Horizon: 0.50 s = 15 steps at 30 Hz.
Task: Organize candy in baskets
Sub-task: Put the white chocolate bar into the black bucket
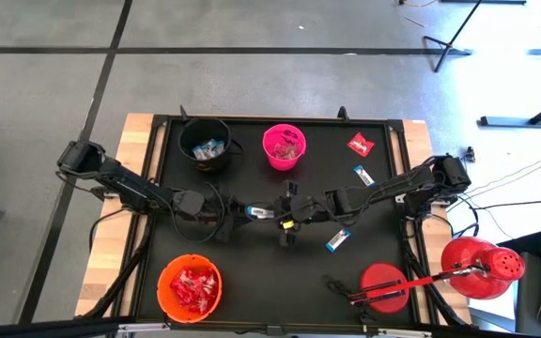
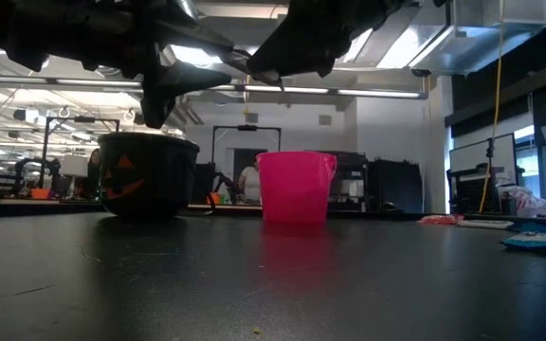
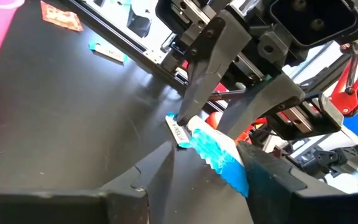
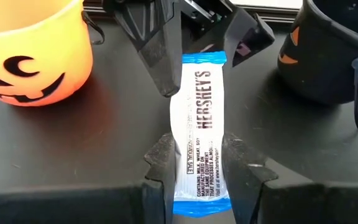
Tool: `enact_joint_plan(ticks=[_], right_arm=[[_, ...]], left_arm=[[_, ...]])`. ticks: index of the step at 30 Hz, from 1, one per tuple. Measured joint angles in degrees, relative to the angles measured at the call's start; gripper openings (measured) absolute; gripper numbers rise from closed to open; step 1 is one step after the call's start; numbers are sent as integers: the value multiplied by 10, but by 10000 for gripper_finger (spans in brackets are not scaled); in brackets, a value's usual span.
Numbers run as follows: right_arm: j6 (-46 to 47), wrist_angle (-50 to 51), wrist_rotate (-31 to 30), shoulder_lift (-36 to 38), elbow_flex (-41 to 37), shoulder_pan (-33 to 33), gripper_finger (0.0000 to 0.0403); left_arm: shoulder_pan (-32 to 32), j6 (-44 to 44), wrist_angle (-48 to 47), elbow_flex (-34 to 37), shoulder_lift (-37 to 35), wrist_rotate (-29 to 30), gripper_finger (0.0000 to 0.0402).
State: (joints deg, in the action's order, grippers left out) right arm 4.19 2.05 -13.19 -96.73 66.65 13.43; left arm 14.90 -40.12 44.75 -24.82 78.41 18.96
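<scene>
Both grippers meet over the table's middle at one blue-and-white candy bar [image 1: 259, 213], lifted clear of the mat. My right gripper [image 1: 276, 213] [image 4: 197, 152] is shut on one end. My left gripper [image 1: 244, 210] [image 3: 207, 158] is open, with a finger on either side of the bar's other, crimped end [image 3: 229, 171]. The black bucket [image 1: 205, 144] holds blue bars, the pink bucket [image 1: 284, 146] holds dark wrappers, and the orange bucket [image 1: 190, 286] holds red packets. In the low view both grippers are dark shapes at the top. My right gripper pinches the bar between its two fingers across its width, near the end with the small print [image 4: 197, 165]. The fingers come level from the table's right, along the bar. The bar is lifted clear and sticks out toward the left gripper. My left gripper: the crimped end lies beside one finger [image 3: 260, 171]; I cannot tell whether they touch.
Loose candy lies on the mat's right half: a red packet [image 1: 361, 144] and two blue-and-white bars [image 1: 363, 175] [image 1: 339, 240]. A red domed object with holes [image 1: 482, 268] and a red disc [image 1: 383, 286] sit at the near right corner.
</scene>
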Motion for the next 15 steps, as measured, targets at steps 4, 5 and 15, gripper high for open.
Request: enact_joint_plan(ticks=[4, 5, 15], right_arm=[[0, 2, 0, 0, 0, 0, 99], [0, 3, 0, 0, 0, 0, 99], [-2, 9, -1, 0, 0, 0, 100]], left_arm=[[0, 2, 0, 0, 0, 0, 134], [0, 4, 0, 0, 0, 0, 126], [1, 45, -1, -1, 0, -6, 19]])
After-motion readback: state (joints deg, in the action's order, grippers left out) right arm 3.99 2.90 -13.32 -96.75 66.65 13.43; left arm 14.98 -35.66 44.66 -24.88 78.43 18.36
